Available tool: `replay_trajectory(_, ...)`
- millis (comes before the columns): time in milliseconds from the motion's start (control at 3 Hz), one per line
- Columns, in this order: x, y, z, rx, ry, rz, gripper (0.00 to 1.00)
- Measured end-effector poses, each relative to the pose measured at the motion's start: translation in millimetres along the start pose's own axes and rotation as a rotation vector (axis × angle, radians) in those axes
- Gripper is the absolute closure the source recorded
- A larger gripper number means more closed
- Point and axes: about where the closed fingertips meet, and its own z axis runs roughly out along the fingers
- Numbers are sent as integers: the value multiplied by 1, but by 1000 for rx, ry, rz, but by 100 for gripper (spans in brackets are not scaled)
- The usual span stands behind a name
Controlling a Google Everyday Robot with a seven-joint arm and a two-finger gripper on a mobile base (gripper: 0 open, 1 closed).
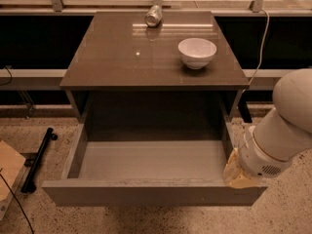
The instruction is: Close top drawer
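The top drawer is pulled far out of the grey-brown cabinet. Its pale grey inside is bare. Its flat front faces the camera at the bottom of the view. My gripper is at the drawer's front right corner, against the right side wall, with yellowish pads showing below the white arm. The arm comes in from the right edge and hides the fingertips.
A white bowl and a tipped metal can sit on the cabinet top. A black bar and a wooden board lie on the speckled floor at the left. A cable hangs at the right.
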Motion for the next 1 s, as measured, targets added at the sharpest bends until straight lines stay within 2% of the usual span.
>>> replay_trajectory(333,11,2,25,-9,-27,13,100)
replay_trajectory(1000,37,-4,63,17,-83,81,100)
